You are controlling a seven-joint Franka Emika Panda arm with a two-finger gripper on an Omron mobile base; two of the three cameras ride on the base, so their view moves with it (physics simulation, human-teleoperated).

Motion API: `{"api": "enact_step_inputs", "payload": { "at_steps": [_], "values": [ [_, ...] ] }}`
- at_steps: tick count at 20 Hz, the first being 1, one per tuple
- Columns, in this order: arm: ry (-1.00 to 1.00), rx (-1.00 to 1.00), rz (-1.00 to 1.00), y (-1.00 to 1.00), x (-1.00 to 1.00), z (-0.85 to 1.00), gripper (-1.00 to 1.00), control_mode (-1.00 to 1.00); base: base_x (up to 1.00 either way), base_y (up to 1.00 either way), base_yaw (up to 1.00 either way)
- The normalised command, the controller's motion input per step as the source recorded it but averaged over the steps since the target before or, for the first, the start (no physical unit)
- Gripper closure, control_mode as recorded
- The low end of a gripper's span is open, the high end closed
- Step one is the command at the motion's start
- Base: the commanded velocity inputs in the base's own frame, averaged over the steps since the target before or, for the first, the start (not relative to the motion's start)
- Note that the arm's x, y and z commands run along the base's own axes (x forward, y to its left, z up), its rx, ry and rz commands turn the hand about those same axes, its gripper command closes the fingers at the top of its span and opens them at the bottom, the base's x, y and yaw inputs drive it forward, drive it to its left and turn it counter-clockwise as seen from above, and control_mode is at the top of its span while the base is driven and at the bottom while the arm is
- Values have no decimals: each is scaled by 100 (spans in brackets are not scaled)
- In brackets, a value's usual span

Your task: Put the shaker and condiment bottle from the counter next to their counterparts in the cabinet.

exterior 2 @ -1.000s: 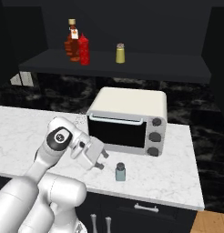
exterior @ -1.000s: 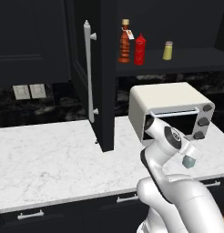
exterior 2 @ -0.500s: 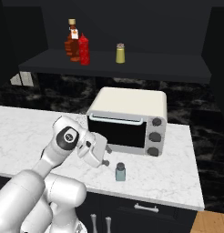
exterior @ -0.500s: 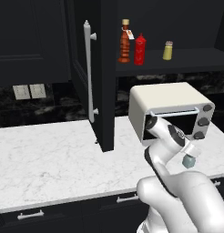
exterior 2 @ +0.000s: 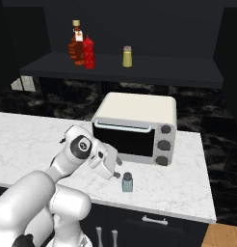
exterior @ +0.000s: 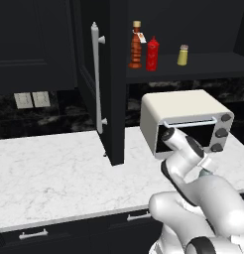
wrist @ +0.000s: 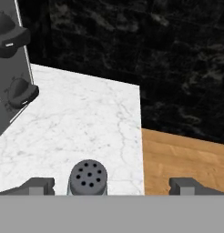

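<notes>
Between your spread fingers, the shaker stood upright on the counter, its perforated dark cap facing the hand camera and sitting left of centre between the two tips, so the gripper was open with nothing in it and just beside the shaker. You had a squat, tapered, smooth blue-grey body to close on, its long axis vertical. Behind it stood the toaster oven, cream-topped with dark knobs. Up on the cabinet shelf, the ridged condiment bottle already stood next to the red squeeze bottle; the yellowish shaker stood apart.
</notes>
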Motion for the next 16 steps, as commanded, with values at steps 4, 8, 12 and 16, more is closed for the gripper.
{"api": "enact_step_inputs", "payload": {
  "at_steps": [4,8,12,16],
  "values": [
    [-2,0,2,-8,0,-48,-100,-100,0,0,0],
    [-3,0,4,-1,0,-92,-100,-100,0,0,0],
    [-9,0,6,-3,2,-75,-100,-100,0,0,0],
    [-4,0,2,0,1,-20,-100,-100,0,0,0]
  ]
}}
